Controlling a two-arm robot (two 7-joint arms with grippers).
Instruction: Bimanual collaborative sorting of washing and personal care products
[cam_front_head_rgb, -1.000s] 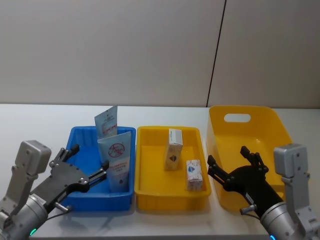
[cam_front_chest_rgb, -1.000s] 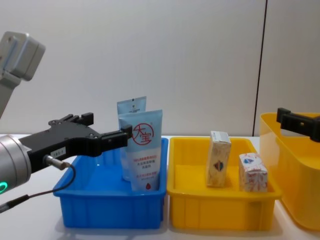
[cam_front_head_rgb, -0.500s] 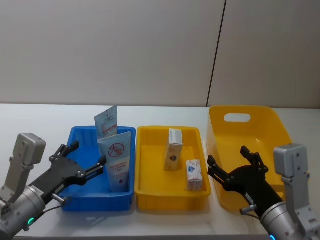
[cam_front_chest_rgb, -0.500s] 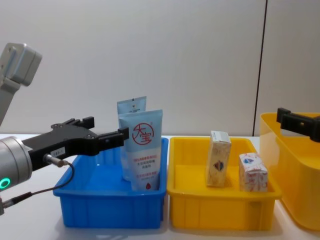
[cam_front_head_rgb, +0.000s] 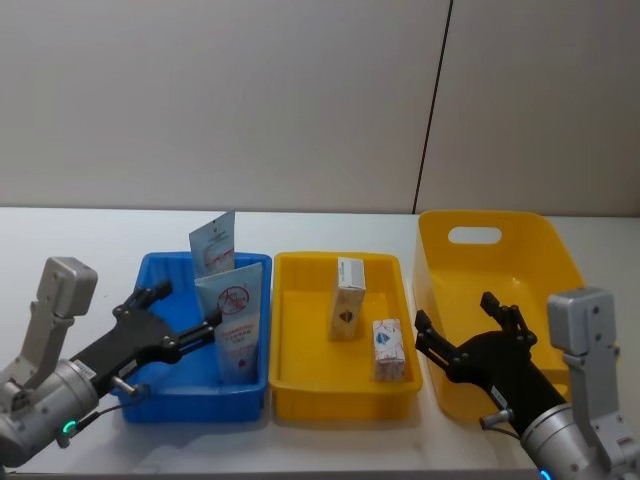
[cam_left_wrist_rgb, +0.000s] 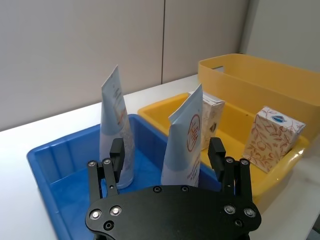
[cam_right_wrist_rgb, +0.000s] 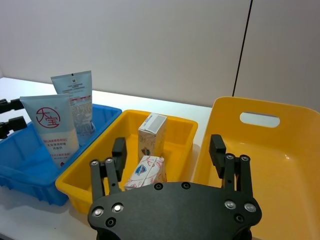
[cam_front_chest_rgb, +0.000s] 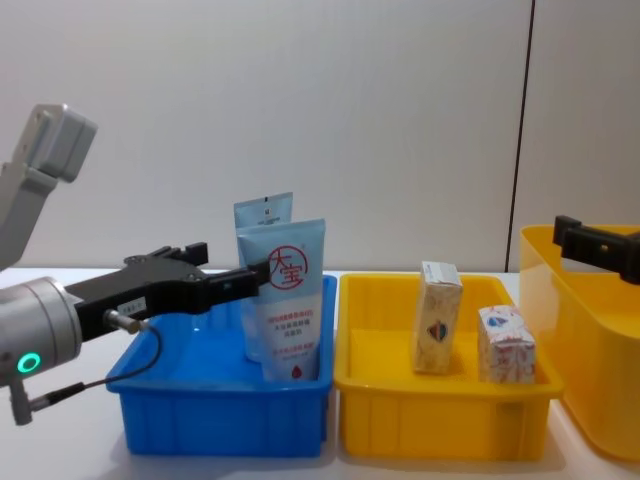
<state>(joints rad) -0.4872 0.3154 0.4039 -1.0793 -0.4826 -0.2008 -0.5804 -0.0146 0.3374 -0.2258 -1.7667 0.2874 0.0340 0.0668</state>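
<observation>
A wide pale-blue tube (cam_front_head_rgb: 235, 322) with a red round logo stands at the blue bin's (cam_front_head_rgb: 200, 400) right side. Behind it stands a narrower bluish tube (cam_front_head_rgb: 212, 245). My left gripper (cam_front_head_rgb: 180, 318) is open over the bin's left part, and one fingertip (cam_front_chest_rgb: 250, 280) is close to the wide tube (cam_front_chest_rgb: 290, 300). From the left wrist, the wide tube (cam_left_wrist_rgb: 185, 145) stands just ahead of the jaws. A taller cream carton (cam_front_head_rgb: 348, 297) and a small white carton (cam_front_head_rgb: 387, 348) stand in the yellow tray (cam_front_head_rgb: 340, 405). My right gripper (cam_front_head_rgb: 470, 335) hangs open over the yellow basket (cam_front_head_rgb: 540, 240).
The three containers stand in a row on a white table (cam_front_head_rgb: 70, 240), blue, yellow tray, then the deep yellow basket with a handle slot (cam_front_head_rgb: 474, 236). A grey wall rises right behind them. Bare table lies left of the blue bin and behind it.
My left gripper has moved forward over the blue bin toward the wide tube, staying open. The right gripper and all the products are where they were.
</observation>
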